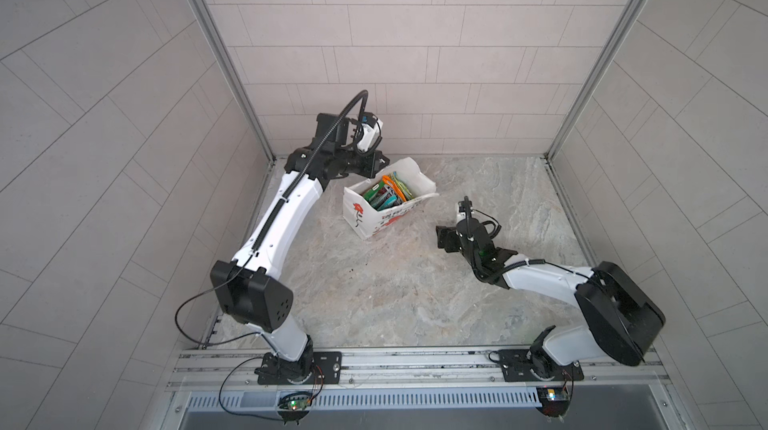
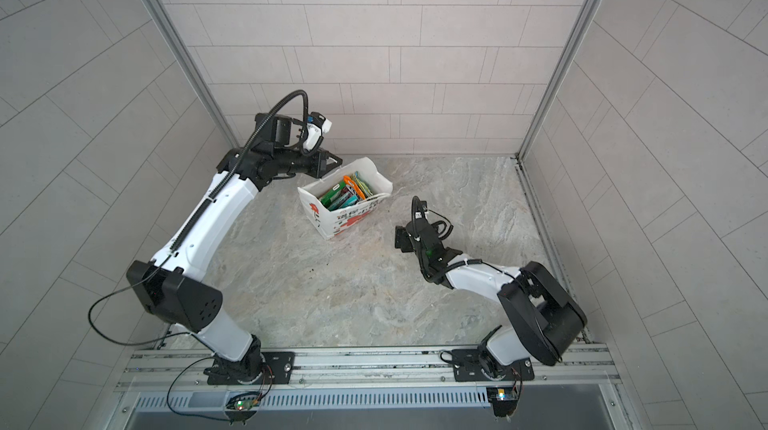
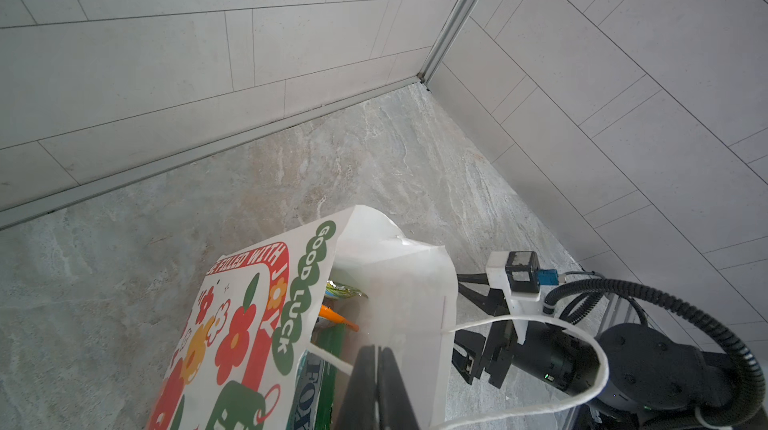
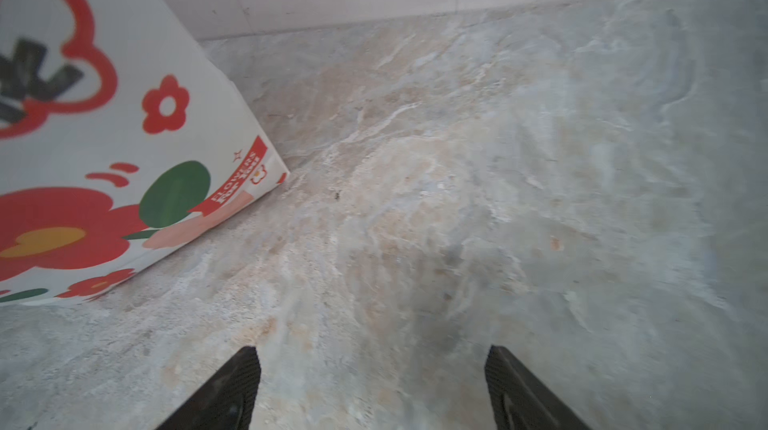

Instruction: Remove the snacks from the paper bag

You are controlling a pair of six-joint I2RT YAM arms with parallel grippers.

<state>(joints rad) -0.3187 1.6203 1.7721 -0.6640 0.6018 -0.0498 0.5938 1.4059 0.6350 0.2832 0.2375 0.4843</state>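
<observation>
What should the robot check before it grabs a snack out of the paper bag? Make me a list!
1. Paper bag standing with its mouth open: ok.
2. Snacks showing inside, free to reach from above: ok.
3. Left fingers shut at the bag's rim: ok. Whether they really grip it: cannot tell.
4. Right fingers open and empty: ok.
5. Right fingers above the bag's mouth: not ok. They are beside the bag, over bare table.
</observation>
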